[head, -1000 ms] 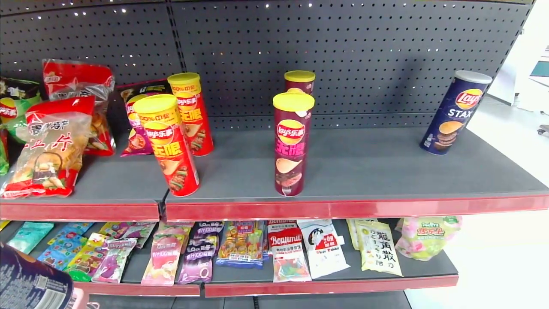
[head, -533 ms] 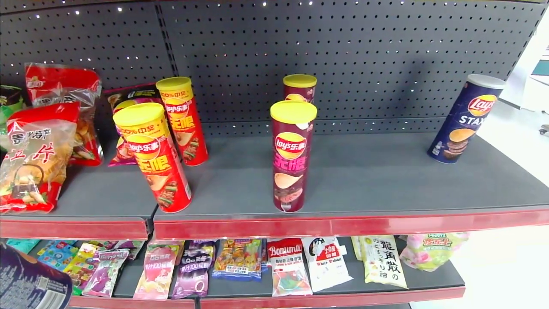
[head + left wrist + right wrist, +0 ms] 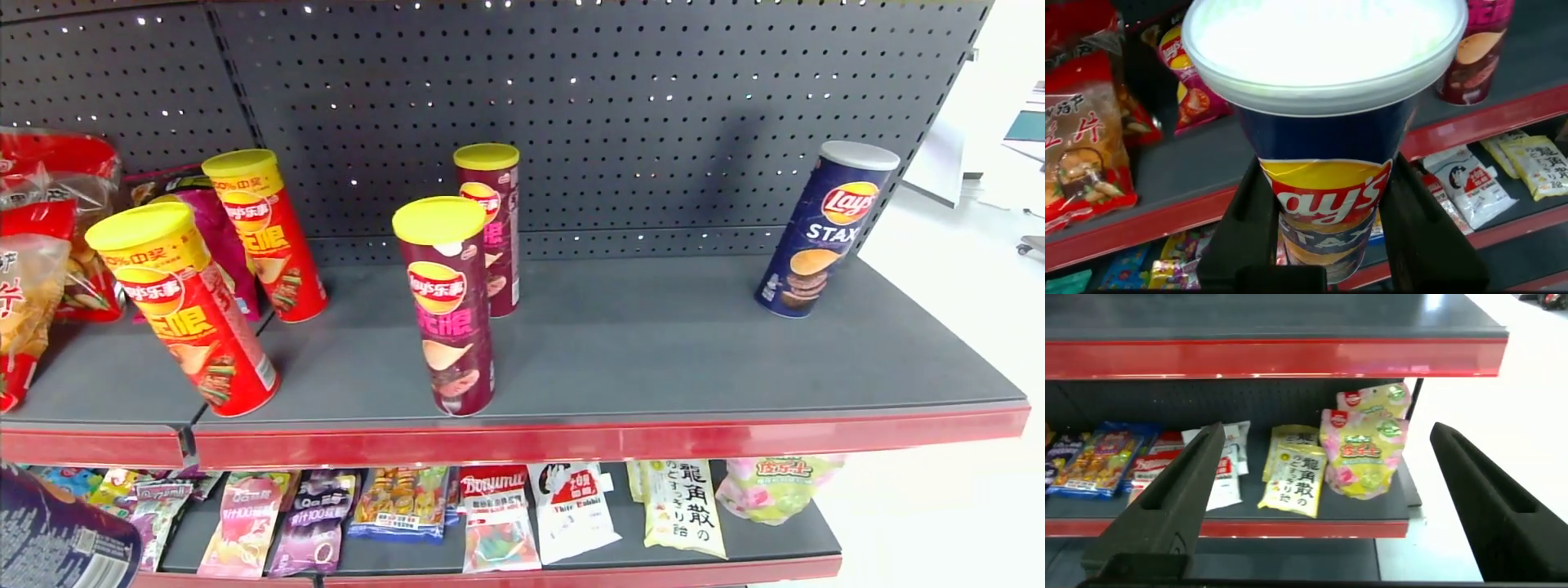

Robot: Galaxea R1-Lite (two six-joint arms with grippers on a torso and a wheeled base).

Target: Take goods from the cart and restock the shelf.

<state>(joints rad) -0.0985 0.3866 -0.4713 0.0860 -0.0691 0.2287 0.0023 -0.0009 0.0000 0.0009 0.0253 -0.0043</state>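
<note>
Head camera shifted rightward, left gripper (image 3: 1331, 196) clamps blue can (image 3: 1323, 131), right gripper (image 3: 1327, 437) agape (empty), grey shelf (image 3: 653, 343)

The grey shelf (image 3: 653, 351) bears two red cans (image 3: 184, 310), two maroon cans (image 3: 447, 306), a blue can (image 3: 816, 229) and snack bags (image 3: 33, 269).

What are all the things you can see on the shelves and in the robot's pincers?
red cans: 2, yellow lids, upper shelf, left part.
maroon cans: 2, yellow lids, upper shelf, middle.
blue can: 1, grey lid, upper shelf, right end.
snack bags: several, mostly red, upper shelf, far left.
sweet packets: one row, many colours, lower shelf.
left pincer: 1, black, shut on a second blue can.
right pincer: 1, black, open, empty, facing the lower shelf.
</note>
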